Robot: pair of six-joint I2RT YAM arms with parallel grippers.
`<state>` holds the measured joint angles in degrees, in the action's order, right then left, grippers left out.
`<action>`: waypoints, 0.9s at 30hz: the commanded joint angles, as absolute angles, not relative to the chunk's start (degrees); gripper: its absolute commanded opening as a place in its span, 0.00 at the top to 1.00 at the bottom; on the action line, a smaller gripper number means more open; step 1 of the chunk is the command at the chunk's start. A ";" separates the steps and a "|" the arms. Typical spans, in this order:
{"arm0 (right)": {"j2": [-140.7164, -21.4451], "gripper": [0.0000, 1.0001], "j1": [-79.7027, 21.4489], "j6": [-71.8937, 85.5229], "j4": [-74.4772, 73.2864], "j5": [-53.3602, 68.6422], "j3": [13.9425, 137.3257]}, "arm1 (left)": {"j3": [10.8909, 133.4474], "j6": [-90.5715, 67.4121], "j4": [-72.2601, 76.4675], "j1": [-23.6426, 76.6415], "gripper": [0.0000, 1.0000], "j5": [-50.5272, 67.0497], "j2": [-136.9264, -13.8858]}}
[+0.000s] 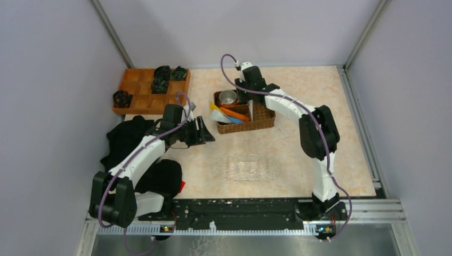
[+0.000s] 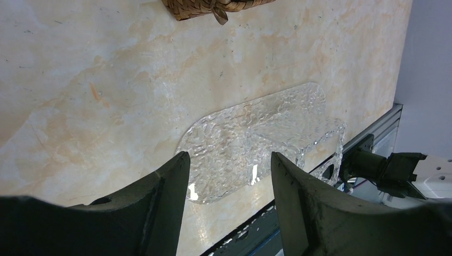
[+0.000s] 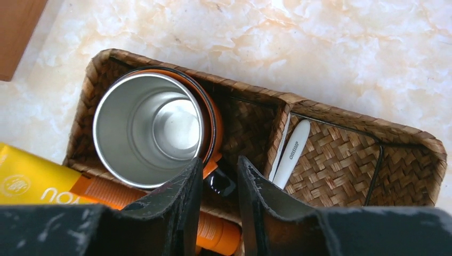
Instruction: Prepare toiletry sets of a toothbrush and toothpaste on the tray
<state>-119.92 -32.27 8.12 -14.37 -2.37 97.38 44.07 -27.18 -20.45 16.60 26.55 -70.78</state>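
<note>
Right hand hangs narrowly apart, empty, over the basket; left hand gapes empty.

The yellow tube bears white letters ending "OU"; grey print on the white toothbrush is too small to read.

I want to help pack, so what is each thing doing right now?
Clear tray: flat on the table, empty.
Wicker basket: upright, filled.
Steel cup: upright, empty, inside the orange mug.
Toothbrush: resting in a basket compartment.
Yellow tube: lying in the basket.
Left gripper: open, empty.
Right gripper: narrowly open above the basket.
</note>
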 commanded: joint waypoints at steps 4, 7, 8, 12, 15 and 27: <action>-113.22 0.83 -33.54 6.70 -7.35 -1.75 95.88 | 43.05 -26.72 -18.67 16.26 0.37 27.47 -71.36; -114.27 0.77 -33.74 6.30 -8.00 -0.33 97.48 | 43.05 -26.72 -18.55 16.20 0.36 27.51 -71.58; -115.08 0.77 -33.97 6.02 -8.83 -0.16 98.57 | 42.99 -26.72 -18.47 16.25 0.36 27.45 -71.62; -118.36 0.76 -34.59 5.05 -12.36 -0.29 103.34 | 42.95 -26.76 -18.29 16.26 0.37 27.48 -71.73; -119.99 0.73 -34.71 4.96 -13.49 -1.16 105.33 | 42.89 -26.72 -18.32 16.26 0.37 27.46 -71.55; -126.24 0.73 -34.71 4.18 -19.24 -3.66 112.32 | 42.72 -26.81 -18.03 16.19 0.37 27.92 -71.38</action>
